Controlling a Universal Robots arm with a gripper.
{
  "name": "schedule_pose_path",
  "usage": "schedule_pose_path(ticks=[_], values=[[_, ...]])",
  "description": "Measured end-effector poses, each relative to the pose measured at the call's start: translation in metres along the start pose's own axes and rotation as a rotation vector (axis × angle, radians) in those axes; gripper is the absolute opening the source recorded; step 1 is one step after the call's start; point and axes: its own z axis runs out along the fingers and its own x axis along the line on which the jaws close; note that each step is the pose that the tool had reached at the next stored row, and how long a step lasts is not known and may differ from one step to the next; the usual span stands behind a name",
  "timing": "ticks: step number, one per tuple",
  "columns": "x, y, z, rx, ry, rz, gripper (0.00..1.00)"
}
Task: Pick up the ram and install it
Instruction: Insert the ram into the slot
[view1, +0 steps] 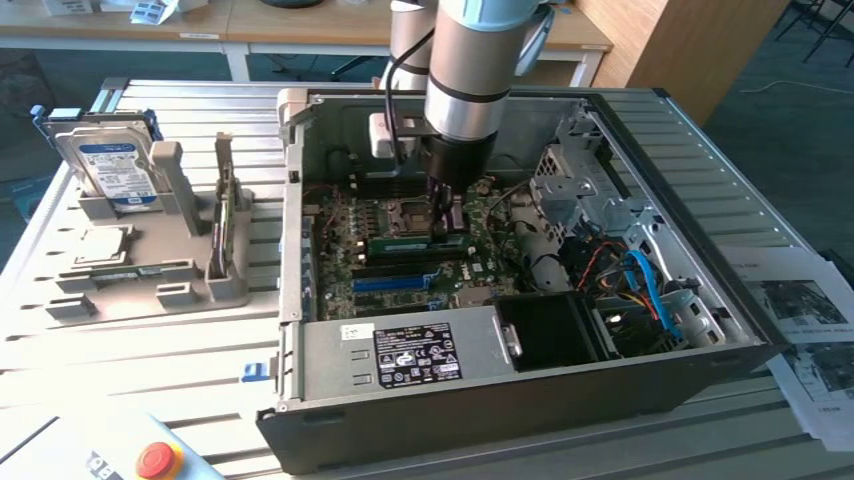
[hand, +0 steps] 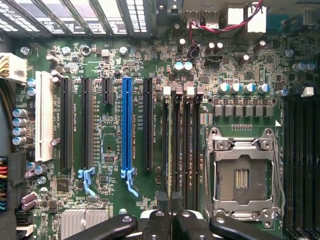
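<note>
Gripper (hand: 171, 220) nearly closed, pinching the ram (view1: 400, 244) across its flat faces. Ram stands on edge, down at the memory slots (hand: 182, 145), just beside the empty CPU socket (hand: 242, 172); can't tell if it's seated. Judgement: light, stiff, thin board, brittle if twisted. Hold it by the upper edge, off the contacts, square to the slot. Farther off, outside the case, hard drive (view1: 114, 165) sits in the parts fixture (view1: 174, 290).

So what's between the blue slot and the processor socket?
In the wrist view: a black slot, then a row of narrow memory slots, between the blue slot and the processor socket.
</note>
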Motion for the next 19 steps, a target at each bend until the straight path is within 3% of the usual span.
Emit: schedule_pose_path(ticks=[5, 10, 19], values=[[0.0000, -0.0001, 0.0002, 0.0089, -0.0002, 0.000, 0.12], [0.0000, 0.0019, 0.0001, 0.0102, 0.0001, 0.000, 0.12], [0.0001, 0.0036, 0.0003, 0.0190, -0.0004, 0.000, 0.12]])
